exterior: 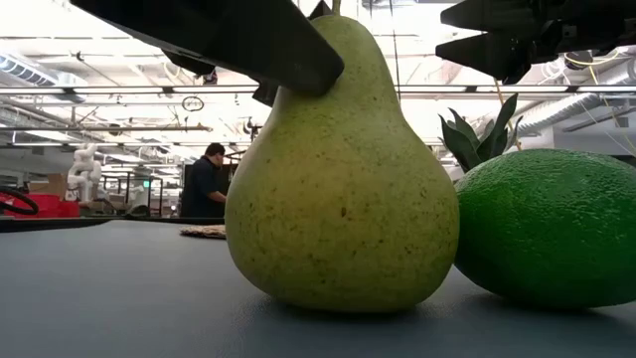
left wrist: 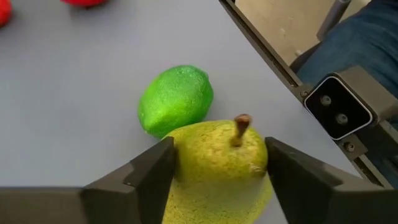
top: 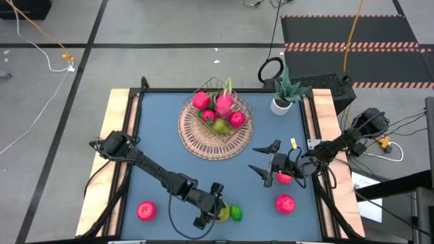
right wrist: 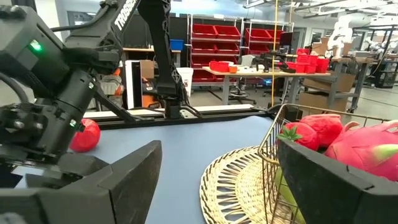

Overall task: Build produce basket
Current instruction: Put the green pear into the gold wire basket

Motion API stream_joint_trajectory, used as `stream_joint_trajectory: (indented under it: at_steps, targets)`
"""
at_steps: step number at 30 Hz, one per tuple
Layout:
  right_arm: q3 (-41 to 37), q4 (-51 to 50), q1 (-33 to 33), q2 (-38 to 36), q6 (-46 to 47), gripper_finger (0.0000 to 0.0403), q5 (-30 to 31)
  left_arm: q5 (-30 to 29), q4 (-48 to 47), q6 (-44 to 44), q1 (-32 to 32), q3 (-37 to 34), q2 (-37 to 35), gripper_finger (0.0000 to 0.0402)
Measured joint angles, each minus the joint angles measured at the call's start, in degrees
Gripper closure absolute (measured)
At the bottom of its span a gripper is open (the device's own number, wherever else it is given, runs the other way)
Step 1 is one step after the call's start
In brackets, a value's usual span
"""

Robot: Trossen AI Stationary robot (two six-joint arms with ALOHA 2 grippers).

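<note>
A yellow-green pear stands upright on the blue table near its front edge, and a green lime lies against its side. My left gripper is at the pear with a finger on either side of its upper part. The round wicker basket sits at the table's far middle and holds a pink dragon fruit, red fruits and a green one. My right gripper hangs open above the table right of the basket, over a red fruit, with nothing between its fingers. My left gripper pinches the pear's narrow upper part, just below the stem, between its two fingers. The fingers come slanting down from the table's left. The pear stands upright with its base on the table.
Two more red fruits lie on the table, one near the front left and one at the front right. A small white pot with a green plant stands at the far right corner. A person stands in the room beyond the table.
</note>
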Motion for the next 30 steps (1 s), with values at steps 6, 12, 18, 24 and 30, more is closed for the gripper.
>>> stream_joint_trajectory:
  at_steps: [6,12,18,24,30]
  targets:
    - [0.0,0.0,0.0,0.0,0.0,0.009,0.0,-0.1,0.0,1.5,0.1,0.0,0.0,0.0228]
    - [0.0,0.0,0.0,0.0,0.0,0.009,0.0,-0.4,-1.7,1.9,0.9,-0.1,-1.4,0.0228]
    - [0.0,0.0,0.0,0.0,0.0,0.009,0.0,-12.3,-7.6,1.9,2.0,-0.1,-9.4,0.0223]
    - [0.0,0.0,0.0,0.0,0.0,0.009,0.0,-44.8,-10.6,4.4,6.2,-0.1,-19.1,0.0219]
    - [0.0,0.0,0.0,0.0,0.0,0.009,0.0,-40.5,-1.2,7.7,20.2,0.0,-21.5,0.0217]
